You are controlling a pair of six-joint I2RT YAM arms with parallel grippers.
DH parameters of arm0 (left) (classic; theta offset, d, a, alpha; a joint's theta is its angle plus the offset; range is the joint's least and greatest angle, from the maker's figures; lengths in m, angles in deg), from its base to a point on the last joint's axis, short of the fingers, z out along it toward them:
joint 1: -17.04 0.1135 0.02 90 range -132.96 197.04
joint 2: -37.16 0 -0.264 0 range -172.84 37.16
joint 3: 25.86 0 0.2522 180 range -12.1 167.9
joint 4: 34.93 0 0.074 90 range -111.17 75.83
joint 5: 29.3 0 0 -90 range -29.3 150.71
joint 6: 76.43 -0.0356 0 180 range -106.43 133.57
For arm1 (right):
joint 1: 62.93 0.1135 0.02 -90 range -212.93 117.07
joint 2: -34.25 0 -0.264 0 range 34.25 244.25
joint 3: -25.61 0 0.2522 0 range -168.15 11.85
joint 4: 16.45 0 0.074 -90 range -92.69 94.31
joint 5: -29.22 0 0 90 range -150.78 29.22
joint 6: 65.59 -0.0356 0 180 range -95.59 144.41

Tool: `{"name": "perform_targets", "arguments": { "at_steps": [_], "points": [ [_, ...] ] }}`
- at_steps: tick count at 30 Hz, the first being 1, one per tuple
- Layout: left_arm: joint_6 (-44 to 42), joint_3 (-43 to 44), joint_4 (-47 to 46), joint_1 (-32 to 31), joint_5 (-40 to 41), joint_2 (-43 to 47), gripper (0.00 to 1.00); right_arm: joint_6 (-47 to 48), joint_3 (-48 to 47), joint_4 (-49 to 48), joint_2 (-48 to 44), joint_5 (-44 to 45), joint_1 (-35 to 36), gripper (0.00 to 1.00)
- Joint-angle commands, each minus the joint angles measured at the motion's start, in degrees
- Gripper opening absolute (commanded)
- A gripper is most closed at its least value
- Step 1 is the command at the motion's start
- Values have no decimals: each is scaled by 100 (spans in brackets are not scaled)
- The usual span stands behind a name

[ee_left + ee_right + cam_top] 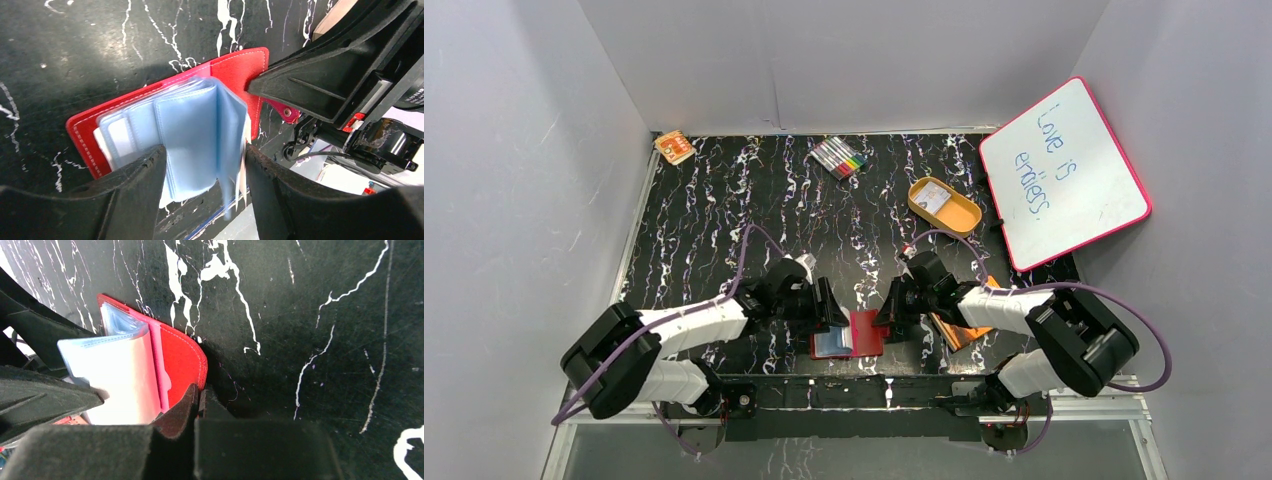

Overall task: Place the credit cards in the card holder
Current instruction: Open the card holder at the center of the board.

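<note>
The red card holder [867, 334] lies open at the table's near edge, its light blue plastic sleeves [192, 135] fanned up. My left gripper [833, 310] is open and straddles the sleeves [202, 156]. A whitish card [120, 137] sits in one sleeve. Thin whitish card edges [245, 167] stand next to the right-hand finger. My right gripper [890, 308] is shut on the edge of the holder's red cover [182, 357], pinching it at the fingertips [200, 391]. It also shows in the left wrist view [320, 85], pressing on the cover by the snap tab [287, 112].
An orange booklet [955, 328] lies under my right arm. An orange oval tray [945, 206] with a pale card in it stands further back. Coloured markers [840, 157], a small orange pack [674, 147] and a pink-framed whiteboard [1064, 170] are at the back.
</note>
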Motion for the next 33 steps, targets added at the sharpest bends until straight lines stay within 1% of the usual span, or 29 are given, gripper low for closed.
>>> {"name": "perform_targets", "arguments": {
  "at_steps": [1,5,13,14,15,16,17,19,20,22,25,28,30,33],
  "points": [
    [-115,191,-157,-90,-291,-191,57,-30,101,-172,115,72,33,0],
    [-140,335,-433,-123,-476,-359,56,-21,111,-175,166,89,34,0],
    [-223,702,-680,-236,-690,-790,54,-3,67,-124,241,134,32,1],
    [-234,733,-709,-241,-706,-835,54,-7,67,-96,218,171,32,4],
    [-237,772,-731,-249,-727,-872,54,-3,62,-53,184,215,30,10],
    [-260,816,-731,-255,-731,-902,54,1,54,14,144,264,30,18],
    [-280,847,-709,-260,-730,-936,54,12,38,101,92,336,32,29],
    [-356,907,-629,-258,-667,-991,54,35,-4,333,-20,497,34,43],
    [-379,938,-585,-254,-627,-1017,54,49,-22,460,-115,585,28,49],
    [-407,954,-536,-258,-581,-1049,53,87,-74,724,-258,756,30,56],
    [-409,956,-547,-258,-539,-1077,54,139,-168,1256,-543,1033,31,63],
    [-419,953,-576,-263,-519,-1132,54,190,-282,1882,-937,1355,30,66],
    [-417,970,-607,-258,-521,-1184,54,261,-317,2141,-1293,1477,38,66],
    [-421,1019,-653,-256,-540,-1264,54,443,-301,2275,-1940,1420,61,59]
  ]
}}
